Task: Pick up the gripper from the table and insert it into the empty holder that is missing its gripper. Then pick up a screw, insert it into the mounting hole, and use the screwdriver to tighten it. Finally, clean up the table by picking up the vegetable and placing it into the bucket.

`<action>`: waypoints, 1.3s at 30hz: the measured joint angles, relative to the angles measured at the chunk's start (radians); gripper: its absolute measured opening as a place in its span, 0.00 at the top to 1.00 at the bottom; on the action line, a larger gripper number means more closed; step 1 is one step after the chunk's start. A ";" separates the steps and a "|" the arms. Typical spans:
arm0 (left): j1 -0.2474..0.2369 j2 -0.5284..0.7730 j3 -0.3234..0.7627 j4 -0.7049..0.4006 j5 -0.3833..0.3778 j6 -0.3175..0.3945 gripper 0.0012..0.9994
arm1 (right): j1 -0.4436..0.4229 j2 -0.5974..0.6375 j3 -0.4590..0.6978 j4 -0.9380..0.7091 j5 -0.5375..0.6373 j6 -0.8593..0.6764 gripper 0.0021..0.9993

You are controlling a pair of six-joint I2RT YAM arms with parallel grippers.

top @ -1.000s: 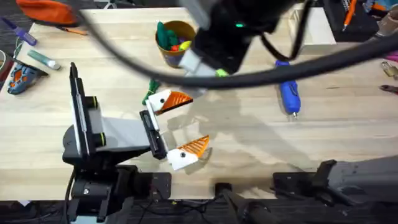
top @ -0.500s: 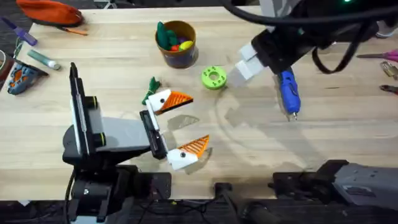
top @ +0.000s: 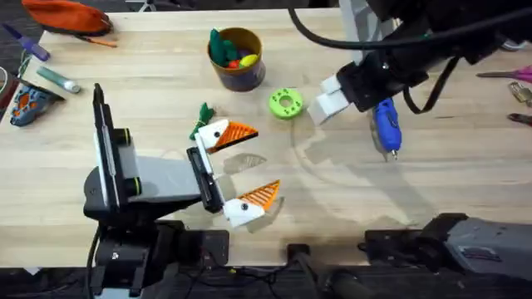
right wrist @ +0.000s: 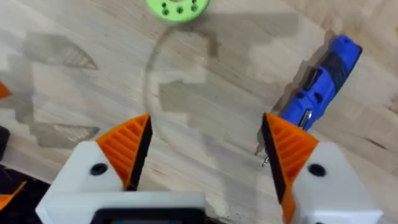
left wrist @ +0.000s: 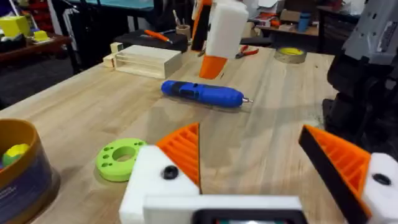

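My right gripper (right wrist: 202, 149) hangs with its white-and-orange fingers spread wide and nothing between them, over bare wood toward the far right part of the light wooden table (top: 465, 166). The blue pen-shaped electric screwdriver (top: 386, 124) lies just beside it on the side nearer the table's right edge, its lighter tip pointing toward the near edge; in my right wrist view the blue body (right wrist: 320, 81) sits just past one orange pad. On the gripper's other side lies a flat lime-green ring with holes (top: 285, 104), and the stretch of wood between ring and screwdriver is bare.

My left gripper (top: 237, 170) sits low near the near edge, left of the middle, its fingers also spread wide and holding nothing. The small dark green leafy toy vegetable (top: 202, 116) lies touching or just beside the farther of those fingers; I cannot tell which. Farther off, near the middle of the far edge, stands the small round bucket with tan-yellow rim and dark purple-blue body (top: 237, 62), colourful toys inside. A pale wooden rectangular tray (left wrist: 143, 61) stands near the far right corner.
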 joint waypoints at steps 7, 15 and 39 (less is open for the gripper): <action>0.000 0.000 0.000 0.000 0.000 0.000 0.01 | -0.023 0.000 -0.007 0.000 0.000 0.020 0.00; 0.000 0.000 0.000 0.000 0.000 0.000 0.01 | -0.067 0.000 -0.017 0.000 0.000 0.045 0.01; 0.000 0.000 0.000 0.000 0.000 0.000 0.01 | -0.093 0.000 -0.017 0.021 0.000 0.050 0.01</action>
